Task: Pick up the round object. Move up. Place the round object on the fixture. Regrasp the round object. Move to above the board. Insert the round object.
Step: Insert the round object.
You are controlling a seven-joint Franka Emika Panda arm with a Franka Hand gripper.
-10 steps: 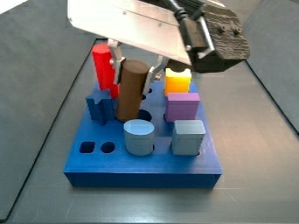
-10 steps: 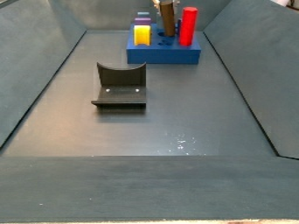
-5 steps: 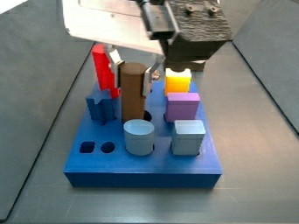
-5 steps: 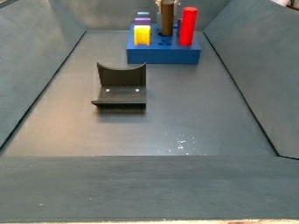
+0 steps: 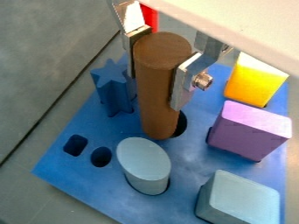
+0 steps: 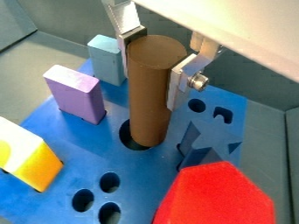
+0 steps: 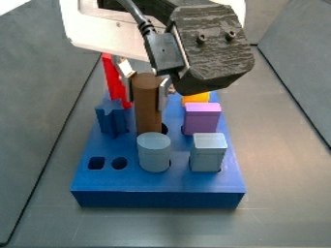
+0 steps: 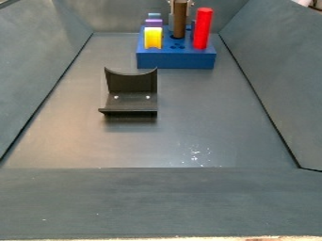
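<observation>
Gripper (image 5: 163, 63) at upper centre, fingers (image 6: 187, 72) clenched on the peg (image 5: 159, 83). Peg upright, long axis vertical, lower end still beside the round hole (image 6: 138, 138) of the board (image 7: 155, 179). Sideways over the hole first, then down, probably. Fixture (image 8: 128, 91) well apart, mid-left.

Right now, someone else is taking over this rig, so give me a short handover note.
Gripper: over the blue board, fingers on either side of the brown cylinder; it is gripped.
Brown cylinder: upright, its lower end beside the board's round hole in both wrist views.
Fixture: bare, apart from the board.
Done: pick, fixture regrasp, move above the board.
Left: line up with the hole, insert, open, withdraw.
</observation>
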